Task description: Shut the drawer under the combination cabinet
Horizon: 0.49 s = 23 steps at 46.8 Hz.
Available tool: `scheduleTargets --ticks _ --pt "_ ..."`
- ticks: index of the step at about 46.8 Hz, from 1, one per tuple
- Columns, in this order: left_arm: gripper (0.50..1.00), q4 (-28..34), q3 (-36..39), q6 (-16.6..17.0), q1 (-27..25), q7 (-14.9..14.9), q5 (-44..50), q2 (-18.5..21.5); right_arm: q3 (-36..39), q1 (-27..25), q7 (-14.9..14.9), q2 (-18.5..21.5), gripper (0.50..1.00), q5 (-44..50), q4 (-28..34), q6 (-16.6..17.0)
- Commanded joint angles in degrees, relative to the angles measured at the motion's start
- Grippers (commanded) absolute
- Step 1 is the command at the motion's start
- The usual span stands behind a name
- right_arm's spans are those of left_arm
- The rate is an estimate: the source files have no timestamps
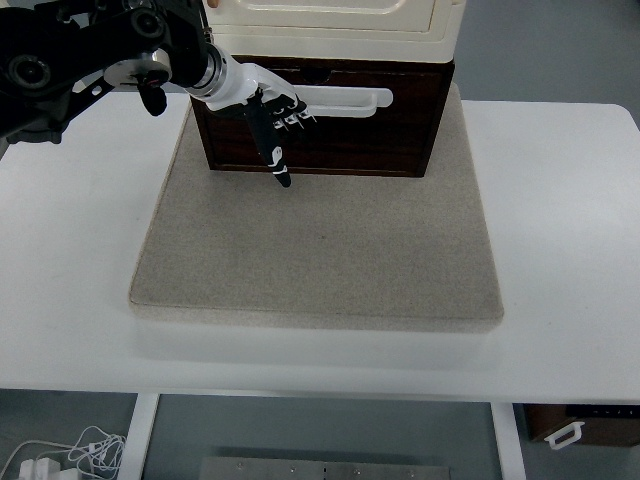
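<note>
The dark brown drawer (385, 135) with a long white handle (350, 98) sits under the cream cabinet (340, 20) at the back of the grey mat (320, 250). Its front is almost flush with the cabinet's base. My left hand (278, 125) rests against the left part of the drawer front, just below the handle. Its fingers are open with the tips toward the wood, and one digit points down toward the mat. It holds nothing.
The mat lies on the white table (570, 200). Below the table's near edge, a brown box with a white handle (575, 428) shows at the bottom right, and white cables (70, 455) at the bottom left.
</note>
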<state>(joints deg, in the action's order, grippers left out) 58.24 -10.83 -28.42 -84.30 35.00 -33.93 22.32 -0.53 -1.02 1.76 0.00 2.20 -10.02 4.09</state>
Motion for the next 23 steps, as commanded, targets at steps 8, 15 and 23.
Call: scheduleTargets --ticks 8,15,23 --pt "0.996 0.4 -1.1 -0.7 0.5 0.0 0.1 0.0 0.0 0.0 0.0 0.0 0.952 0.0 0.0 0.0" --pt "0.996 1.1 -1.8 -1.8 0.7 0.0 0.5 0.0 0.0 0.0 0.0 0.0 0.952 0.0 0.0 0.0" --pt "0.996 2.7 -4.9 -4.3 2.1 0.0 0.9 -1.0 0.0 0.0 0.0 0.0 0.952 0.0 0.0 0.0"
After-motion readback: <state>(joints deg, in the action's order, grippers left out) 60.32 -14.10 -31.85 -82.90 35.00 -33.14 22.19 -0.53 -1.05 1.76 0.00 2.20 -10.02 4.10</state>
